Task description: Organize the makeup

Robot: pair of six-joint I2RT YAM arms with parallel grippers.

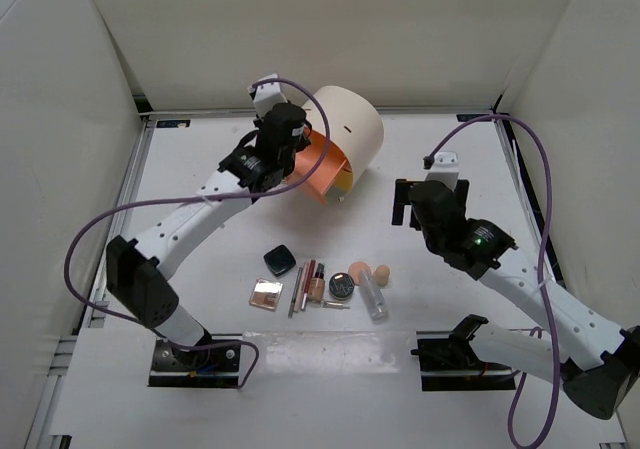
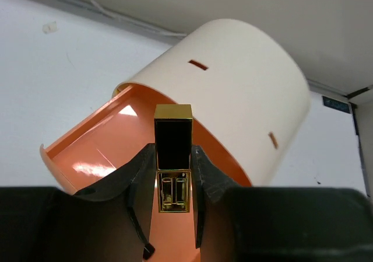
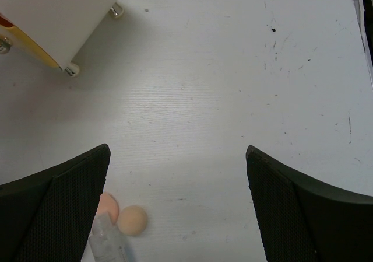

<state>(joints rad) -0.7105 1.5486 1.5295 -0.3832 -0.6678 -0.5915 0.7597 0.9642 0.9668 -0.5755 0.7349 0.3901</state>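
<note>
Left tool [image 2: 173, 157] grips a black-gold tube [image 2: 173, 132] at the orange drawer [image 2: 99, 151]; right tool [image 3: 178, 151] gapes wide.

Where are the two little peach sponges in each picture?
Top external: peach sponges low centre, just above the clear tube.
Left wrist: not in it; the left tool holds a black-and-gold tube there.
Right wrist: bottom left corner, beside the clear tube.
Shared landmark: the cream cylinder box, in all three.

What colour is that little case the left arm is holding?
The case is black with gold trim, clearest in the left wrist view.
</note>
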